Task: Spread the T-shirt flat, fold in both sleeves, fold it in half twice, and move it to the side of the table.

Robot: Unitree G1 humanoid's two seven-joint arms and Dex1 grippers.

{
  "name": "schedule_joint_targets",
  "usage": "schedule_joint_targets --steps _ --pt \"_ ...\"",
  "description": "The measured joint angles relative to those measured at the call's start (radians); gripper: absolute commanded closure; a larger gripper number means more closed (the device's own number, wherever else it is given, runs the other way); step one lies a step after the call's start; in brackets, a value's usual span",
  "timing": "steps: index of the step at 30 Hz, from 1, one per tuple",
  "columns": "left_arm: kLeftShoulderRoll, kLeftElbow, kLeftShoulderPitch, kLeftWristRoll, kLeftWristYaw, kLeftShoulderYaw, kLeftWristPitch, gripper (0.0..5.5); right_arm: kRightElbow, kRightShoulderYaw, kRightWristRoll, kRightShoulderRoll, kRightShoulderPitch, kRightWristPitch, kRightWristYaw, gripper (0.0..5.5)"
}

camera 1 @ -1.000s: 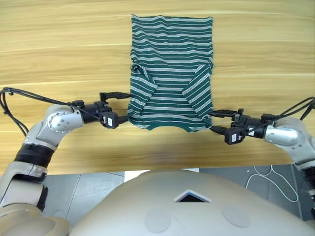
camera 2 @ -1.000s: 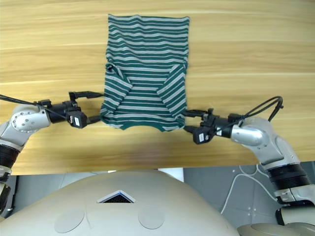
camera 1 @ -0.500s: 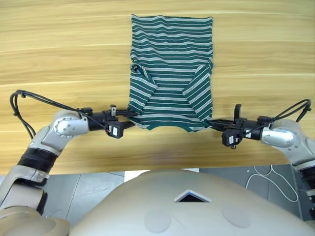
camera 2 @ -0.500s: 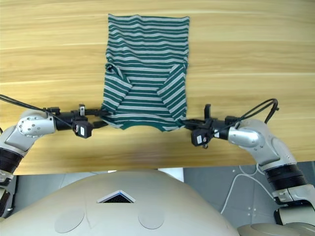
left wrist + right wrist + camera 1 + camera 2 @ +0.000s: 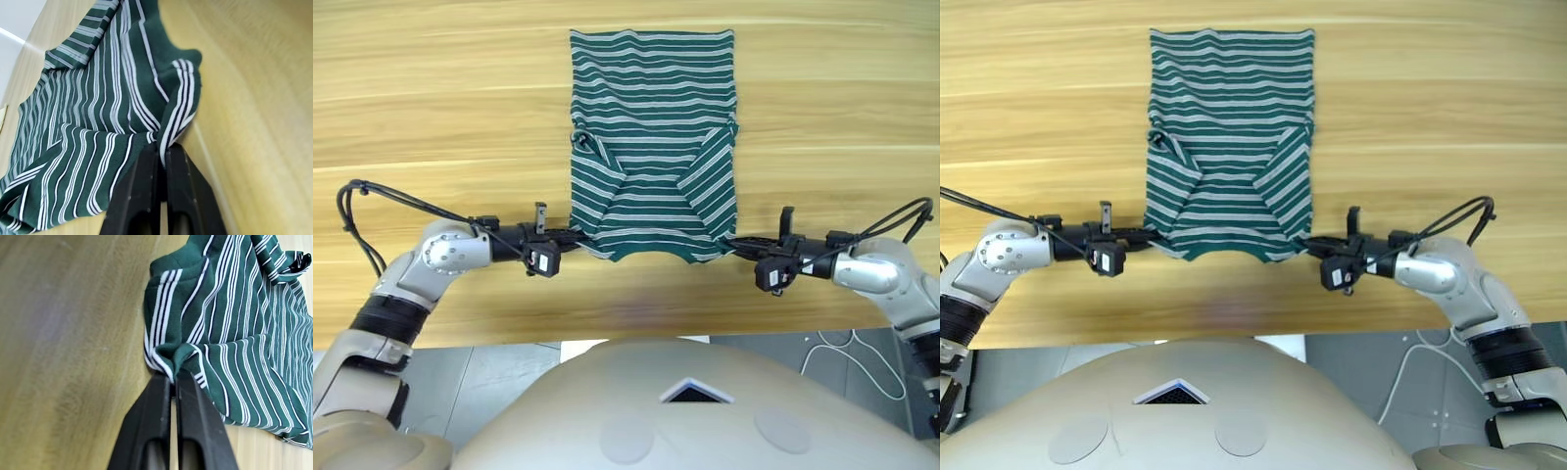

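The left gripper (image 5: 574, 235) lay low at the near left corner of the green-and-white striped T-shirt (image 5: 653, 127), its jaws closed tight on a pinch of shoulder fabric. The T-shirt lay flat in the middle of the wooden table (image 5: 431, 117), both sleeves folded in over the chest, collar end nearest the robot. The right gripper (image 5: 728, 241) had its jaws clamped on the near right corner.

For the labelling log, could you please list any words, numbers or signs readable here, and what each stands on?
None can be read.
The T-shirt bears only stripes.
The white patches by the left gripper and right gripper are too small to read.
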Motion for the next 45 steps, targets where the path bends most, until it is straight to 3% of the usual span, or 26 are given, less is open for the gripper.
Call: schedule_joint_targets --steps 9,20,28,36,45 --pt "0.016 -0.053 0.051 -0.089 -0.011 0.032 -0.048 5.47 -0.072 -0.059 0.095 -0.046 0.075 -0.043 0.001 5.50" --pt "0.176 -0.222 0.309 -0.334 -0.008 0.150 -0.251 5.47 -0.204 -0.320 0.318 -0.143 0.394 -0.265 -0.021 5.50" --pt "0.225 -0.273 0.355 -0.445 -0.022 0.150 -0.307 5.47 -0.231 -0.382 0.365 -0.144 0.483 -0.310 -0.020 5.50" --pt "0.044 -0.038 0.081 -0.276 -0.019 0.144 -0.132 5.47 -0.203 -0.345 0.268 -0.040 0.250 -0.103 -0.051 5.50" --pt "-0.135 0.367 -0.323 -0.141 0.092 0.195 -0.017 5.47 0.065 -0.193 -0.109 0.171 -0.303 0.202 -0.242 5.50"
